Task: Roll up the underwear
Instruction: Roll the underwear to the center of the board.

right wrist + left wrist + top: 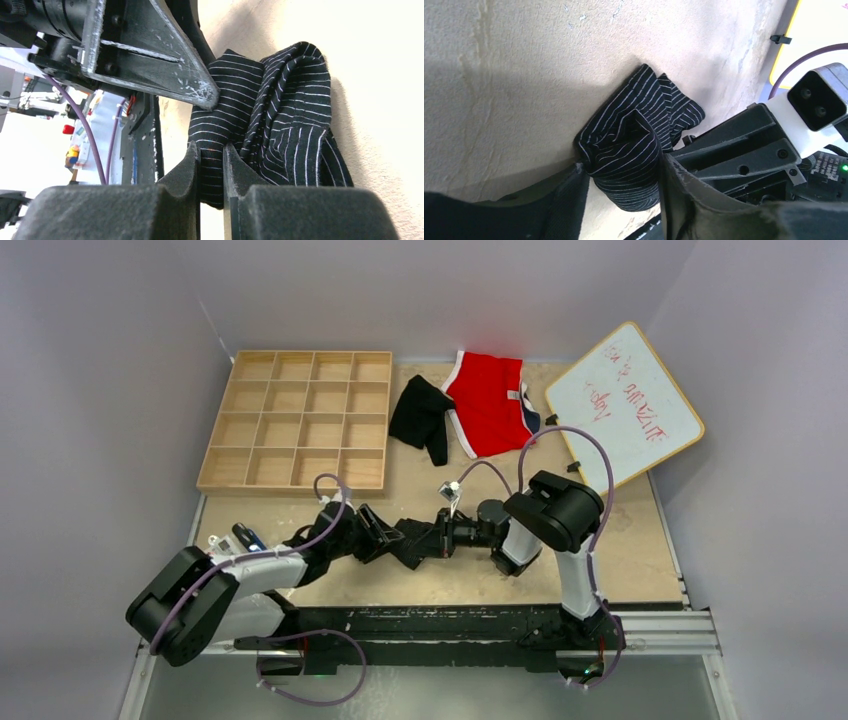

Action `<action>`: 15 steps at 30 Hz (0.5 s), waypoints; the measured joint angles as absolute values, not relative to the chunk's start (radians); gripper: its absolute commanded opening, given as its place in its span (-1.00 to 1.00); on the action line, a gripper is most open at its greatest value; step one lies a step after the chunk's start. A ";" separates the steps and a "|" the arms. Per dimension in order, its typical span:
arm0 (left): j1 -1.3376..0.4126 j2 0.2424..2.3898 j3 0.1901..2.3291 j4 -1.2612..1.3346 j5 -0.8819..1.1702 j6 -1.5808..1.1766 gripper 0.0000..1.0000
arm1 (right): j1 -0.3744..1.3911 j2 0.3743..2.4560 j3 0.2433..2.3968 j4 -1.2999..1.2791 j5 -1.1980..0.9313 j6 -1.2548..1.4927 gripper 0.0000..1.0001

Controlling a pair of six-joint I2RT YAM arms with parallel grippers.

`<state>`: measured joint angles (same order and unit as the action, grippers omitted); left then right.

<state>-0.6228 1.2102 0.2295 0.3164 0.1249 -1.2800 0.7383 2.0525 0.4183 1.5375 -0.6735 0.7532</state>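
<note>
Currently both arms meet low over the near middle of the table, wrists turned inward toward each other.

Item one: the pinstriped underwear, black with fine pale lines, lies bunched in folds on the table surface directly between the two grippers. From above it can be made out as a dark patch between the black gripper parts.

Left gripper: jaws at a medium spread, one finger on each side of the bunched cloth. The cloth fills the gap and both fingers touch it.

Right gripper: jaws narrow, pinched on a fold at the edge of the pinstriped underwear, with a thin layer of cloth caught between the pads. One finger of the left gripper reaches in from the other side, and its tip rests on the same garment.

Item two: the plain black underwear lies flat and crumpled at the far side of the table, well apart from both grippers. It sits just right of the wooden grid tray, and its right edge touches the red briefs.

Other items: the tray sits in the far left corner. A whiteboard with red writing leans, tilted, at the far right.
</note>
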 measured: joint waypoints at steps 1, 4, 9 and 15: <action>-0.623 1.222 0.232 0.322 0.125 -1.277 -0.20 | 0.738 2.056 0.416 1.546 -0.673 0.762 -0.67; -0.629 1.262 0.252 0.327 0.125 -1.265 -0.35 | 0.738 2.045 0.416 1.530 -0.671 0.766 -0.46; -0.640 1.303 0.291 0.316 0.122 -1.243 -0.46 | 0.736 1.953 0.411 1.388 -0.648 0.727 -0.13; -0.651 1.305 0.318 0.267 0.108 -1.232 -0.46 | 0.740 1.740 0.446 1.003 -0.593 0.559 0.08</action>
